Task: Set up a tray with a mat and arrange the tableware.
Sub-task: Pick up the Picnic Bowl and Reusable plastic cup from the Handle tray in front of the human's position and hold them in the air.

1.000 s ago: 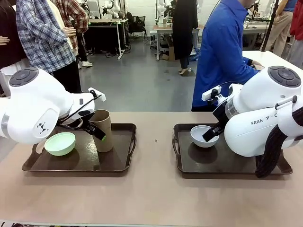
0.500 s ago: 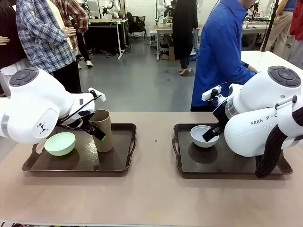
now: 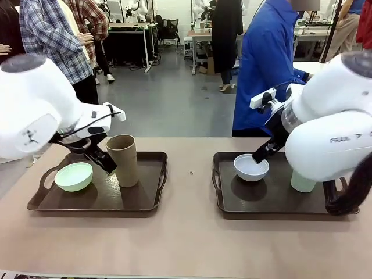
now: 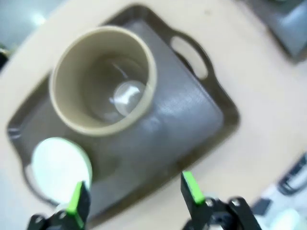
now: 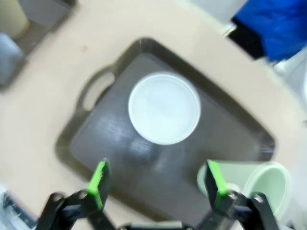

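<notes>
Both claws are spread and empty, the left claw [image 4: 134, 191] above the left tray [image 3: 148, 192] holding the brown tumbler [image 3: 123, 160] and mint green bowl [image 3: 74, 176], the right claw [image 5: 157, 178] above the right tray [image 3: 267, 200] holding the white bowl [image 3: 251, 167] and pale green tumbler [image 3: 302, 181].

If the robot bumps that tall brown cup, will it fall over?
Probably, if nudged near the rim: the tall brown matte tumbler stands upright, narrow for its height, on the dark tray. It looks empty and plastic-like, so likely light, stiff and unlikely to break.
</notes>
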{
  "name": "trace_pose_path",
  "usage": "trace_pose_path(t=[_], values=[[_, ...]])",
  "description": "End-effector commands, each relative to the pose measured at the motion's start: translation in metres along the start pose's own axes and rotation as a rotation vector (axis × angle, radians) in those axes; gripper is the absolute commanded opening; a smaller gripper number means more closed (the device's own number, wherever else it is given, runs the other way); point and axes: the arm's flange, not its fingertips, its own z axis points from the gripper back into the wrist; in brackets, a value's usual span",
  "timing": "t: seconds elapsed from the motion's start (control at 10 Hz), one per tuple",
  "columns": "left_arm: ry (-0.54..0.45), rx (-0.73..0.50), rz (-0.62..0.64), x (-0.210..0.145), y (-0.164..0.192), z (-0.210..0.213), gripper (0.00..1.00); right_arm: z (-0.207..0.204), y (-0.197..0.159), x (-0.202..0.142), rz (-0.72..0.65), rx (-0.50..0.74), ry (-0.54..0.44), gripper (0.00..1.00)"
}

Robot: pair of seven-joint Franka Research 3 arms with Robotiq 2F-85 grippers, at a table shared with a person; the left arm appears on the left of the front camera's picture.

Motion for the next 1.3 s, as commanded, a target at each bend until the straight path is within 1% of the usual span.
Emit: trace_pose_path(t=[0.0,0.1,0.2,0.3,0.4,0.5,0.6,0.8,0.9,1.0,1.1,1.2], values=[[0.021,-0.088,0.002,-0.046,-0.023,0.048,1.00,0.047,0.025,-0.080,-0.073,0.062,0.220,1.00],[0.019,-0.141,0.007,-0.061,-0.029,0.048,1.00,0.051,0.018,-0.115,-0.150,0.111,0.314,1.00],[0.017,-0.120,0.053,-0.079,-0.035,0.050,1.00,0.049,0.015,-0.145,-0.254,0.153,0.340,1.00],[0.051,-0.092,0.085,-0.098,-0.041,0.050,1.00,0.044,0.020,-0.175,-0.313,0.177,0.386,1.00],[0.054,-0.067,0.123,-0.112,-0.046,0.048,1.00,0.040,0.027,-0.196,-0.327,0.174,0.412,1.00],[0.026,-0.030,0.109,-0.114,-0.046,0.047,1.00,0.037,0.027,-0.196,-0.271,0.092,0.330,1.00],[0.045,-0.104,0.049,-0.039,-0.028,0.085,1.00,0.070,-0.003,-0.077,-0.254,0.169,0.433,1.00],[0.045,-0.104,0.049,-0.039,-0.028,0.085,1.00,0.070,-0.003,-0.077,-0.254,0.169,0.433,1.00],[0.041,-0.086,0.061,-0.042,-0.027,0.090,1.00,0.078,-0.007,-0.079,-0.268,0.152,0.423,1.00],[0.027,-0.248,0.166,-0.029,0.000,0.082,1.00,0.074,-0.030,-0.070,-0.316,0.291,0.418,1.00],[0.000,-0.414,0.226,-0.029,0.022,0.082,1.00,0.080,-0.058,-0.074,-0.382,0.387,0.391,1.00],[-0.018,-0.453,0.279,-0.035,0.038,0.090,1.00,0.088,-0.079,-0.084,-0.438,0.478,0.349,1.00]])
